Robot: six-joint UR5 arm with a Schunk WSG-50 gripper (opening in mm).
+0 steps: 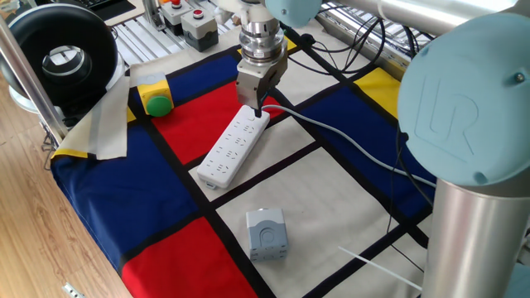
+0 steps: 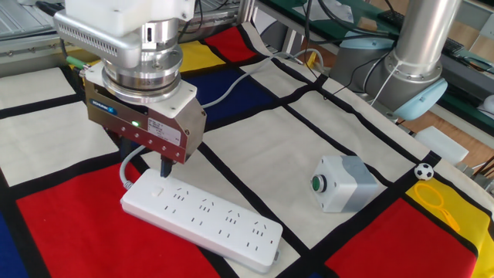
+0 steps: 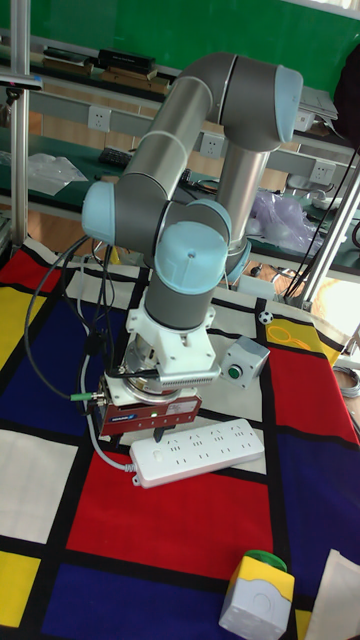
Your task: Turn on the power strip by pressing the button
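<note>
Power strip point(image 2: 202, 217): long flat white plastic bar, lying across the edge of the red panel of the checked cloth point(image 2: 324, 131), partly on white, pale grey cord point(image 1: 348, 141) trailing away. Gripper point(image 2: 164, 174) is hovering just over the corded end near the button point(image 2: 157, 192); jaw state cannot be told.

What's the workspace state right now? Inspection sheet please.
Surface: table cloth in red, blue, yellow and white blocks with black lines.
Job's things: power strip flat across a red block, a black line and a white block; button at its corded end.
Clutter: grey box with green button; yellow box with green dome; red-button boxes behind the cloth.
Gripper: gripper just above the button, a small gap showing; finger state not readable.
Cables: pale cord runs off the strip's end.
Surroundings: black reel on the floor side.
</note>
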